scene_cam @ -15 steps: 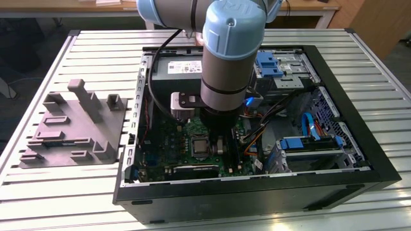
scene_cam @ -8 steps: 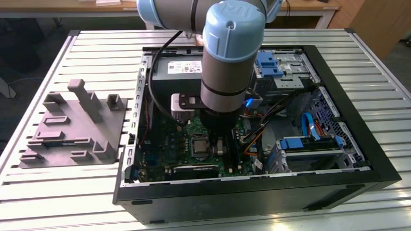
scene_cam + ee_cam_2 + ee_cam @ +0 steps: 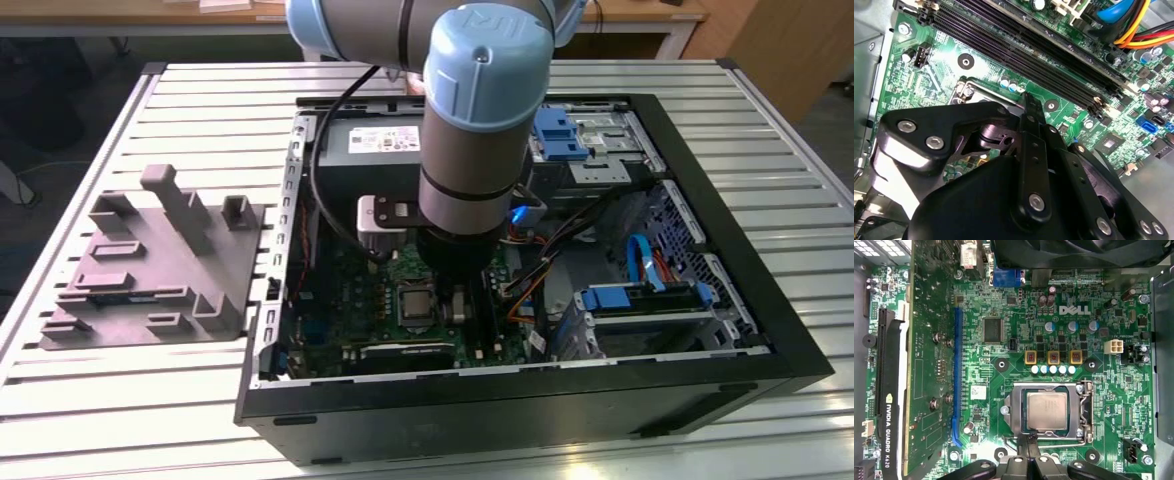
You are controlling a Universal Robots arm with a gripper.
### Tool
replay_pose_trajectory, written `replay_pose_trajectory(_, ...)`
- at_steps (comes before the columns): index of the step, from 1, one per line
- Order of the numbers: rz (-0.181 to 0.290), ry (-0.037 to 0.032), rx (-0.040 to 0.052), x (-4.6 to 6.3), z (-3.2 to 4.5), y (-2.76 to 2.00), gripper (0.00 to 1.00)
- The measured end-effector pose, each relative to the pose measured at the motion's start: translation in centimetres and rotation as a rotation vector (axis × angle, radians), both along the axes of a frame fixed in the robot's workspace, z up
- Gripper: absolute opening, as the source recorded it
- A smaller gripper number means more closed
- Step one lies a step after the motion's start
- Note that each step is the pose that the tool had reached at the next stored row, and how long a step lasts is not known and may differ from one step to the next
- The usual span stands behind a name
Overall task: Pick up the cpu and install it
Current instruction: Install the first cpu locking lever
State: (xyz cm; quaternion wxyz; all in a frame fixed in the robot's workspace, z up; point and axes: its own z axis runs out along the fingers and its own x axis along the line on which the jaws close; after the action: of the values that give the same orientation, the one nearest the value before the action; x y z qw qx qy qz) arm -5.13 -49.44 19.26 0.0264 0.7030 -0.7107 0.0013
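The cpu [image 3: 1047,410], a small square chip with a silvery-grey top, lies flat in the socket frame [image 3: 1081,412] on the green motherboard [image 3: 1094,340]. In the exterior view the cpu [image 3: 414,300] sits mid-board inside the open computer case [image 3: 534,405]. My gripper [image 3: 1029,441] hangs just off one edge of the socket, its black fingers pressed together with nothing between them. The second wrist view shows the fingertips [image 3: 1027,102] touching or nearly touching the socket's rim [image 3: 966,87].
A graphics card [image 3: 889,405] stands beside the socket and memory slots [image 3: 1019,45] run along the other side. Orange and blue cables [image 3: 534,270], drive bays [image 3: 641,300] and a power supply [image 3: 380,140] crowd the case. A grey moulded tray [image 3: 147,270] rests on the slatted table [image 3: 160,400].
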Motion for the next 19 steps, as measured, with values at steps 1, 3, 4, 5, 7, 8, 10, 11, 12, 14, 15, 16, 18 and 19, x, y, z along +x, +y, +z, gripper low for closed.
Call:
replay_pose_trajectory(1,0.0,-0.0001,0.0002,0.01,-0.02,0.0,0.11)
replay_pose_trajectory(3,0.0,-0.0001,0.0003,0.04,-0.1,0.0,0.11)
replay_pose_trajectory(4,0.0,0.0,0.0001,0.05,-0.12,0.0,0.11)
replay_pose_trajectory(5,0.0,0.0001,-0.0001,0.06,-0.14,0.0,0.11)
replay_pose_trajectory(7,0.0,0.0001,0.0,0.09,-0.18,0.0,0.11)
replay_pose_trajectory(8,0.0,0.0001,0.0001,0.11,-0.2,0.0,0.11)
replay_pose_trajectory(10,0.0,0.0,0.0006,0.17,-0.23,0.0,0.11)
replay_pose_trajectory(11,0.0,0.0001,0.0007,0.19,-0.24,0.0,0.11)
replay_pose_trajectory(12,0.0,0.0001,0.0009,0.22,-0.25,0.0,0.11)
replay_pose_trajectory(14,0.0,0.0,0.0014,0.28,-0.29,0.0,0.11)
replay_pose_trajectory(15,0.0,-0.0001,0.0018,0.31,-0.31,0.0,0.11)
replay_pose_trajectory(16,0.0,-0.0003,0.0025,0.34,-0.35,0.01,0.11)
replay_pose_trajectory(18,0.0,-0.0001,0.0026,0.34,-0.4,0.0,0.11)
replay_pose_trajectory(19,0.0,0.0,0.0027,0.34,-0.4,0.0,0.11)
